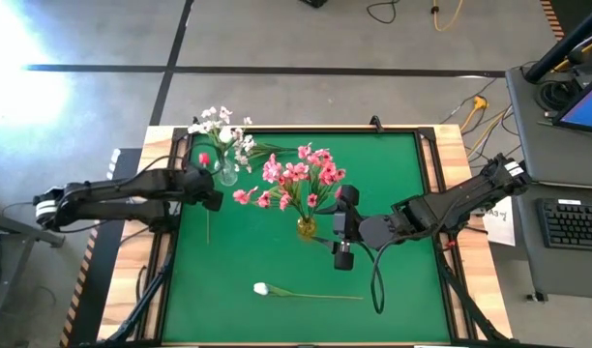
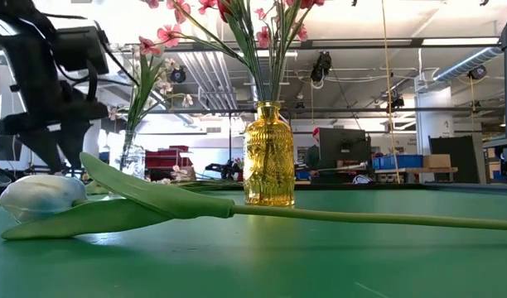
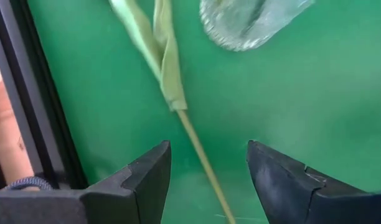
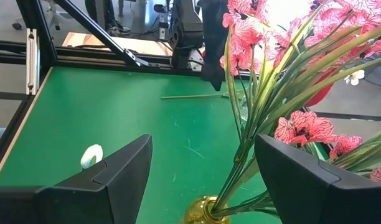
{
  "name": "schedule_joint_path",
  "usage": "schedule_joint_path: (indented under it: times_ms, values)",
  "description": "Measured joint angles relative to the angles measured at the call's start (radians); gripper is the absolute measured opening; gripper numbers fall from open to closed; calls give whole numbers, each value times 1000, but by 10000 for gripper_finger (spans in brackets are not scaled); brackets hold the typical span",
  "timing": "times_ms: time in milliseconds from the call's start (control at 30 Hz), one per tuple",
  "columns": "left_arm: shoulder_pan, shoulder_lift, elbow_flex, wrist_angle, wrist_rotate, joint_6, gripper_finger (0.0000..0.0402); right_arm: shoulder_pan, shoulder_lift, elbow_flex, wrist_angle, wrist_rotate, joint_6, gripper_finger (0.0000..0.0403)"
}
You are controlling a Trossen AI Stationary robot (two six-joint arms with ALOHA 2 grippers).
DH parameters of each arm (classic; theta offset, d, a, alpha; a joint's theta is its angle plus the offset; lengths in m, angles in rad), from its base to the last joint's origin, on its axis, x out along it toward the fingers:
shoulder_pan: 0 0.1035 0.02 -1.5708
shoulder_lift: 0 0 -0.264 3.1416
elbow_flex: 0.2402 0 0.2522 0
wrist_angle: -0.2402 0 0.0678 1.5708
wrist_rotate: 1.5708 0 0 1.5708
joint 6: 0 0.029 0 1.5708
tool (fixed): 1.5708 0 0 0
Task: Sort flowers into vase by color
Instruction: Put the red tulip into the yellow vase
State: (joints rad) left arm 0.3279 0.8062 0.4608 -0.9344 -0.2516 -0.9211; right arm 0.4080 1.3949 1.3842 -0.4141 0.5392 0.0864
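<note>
A lab: exposed ceiling ducts (image 2: 212,79), floor cables (image 1: 470,106), and a keyboard (image 1: 575,222) beside the table.

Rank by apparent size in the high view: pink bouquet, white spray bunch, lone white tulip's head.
1. Pink bouquet in the yellow vase, widest spread.
2. White spray bunch in the clear vase, clearly smaller.
3. White tulip's head, tiny; its stem runs long.

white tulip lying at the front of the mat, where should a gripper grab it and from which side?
Probably the bare stem of the white tulip, past the leaf, coming straight down from above with fingers across it. The stem lies flat on the green mat, thin and straight with clear space either side; the bloom end is bulky and the leaf crowds it.
</note>
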Motion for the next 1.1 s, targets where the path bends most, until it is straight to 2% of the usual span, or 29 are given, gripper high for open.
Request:
schedule_joint_path:
  times_ms: [500, 867, 1100]
  values:
    - [0, 153, -67, 123, -11, -40, 187, 0, 0, 0, 0, 0, 0, 276]
    - [-1, 248, -65, 139, -11, -62, 108, 0, 0, -2, -1, 0, 2, 276]
    - [0, 263, -64, 139, -14, -75, 66, 0, 0, -2, -1, -1, 2, 276]
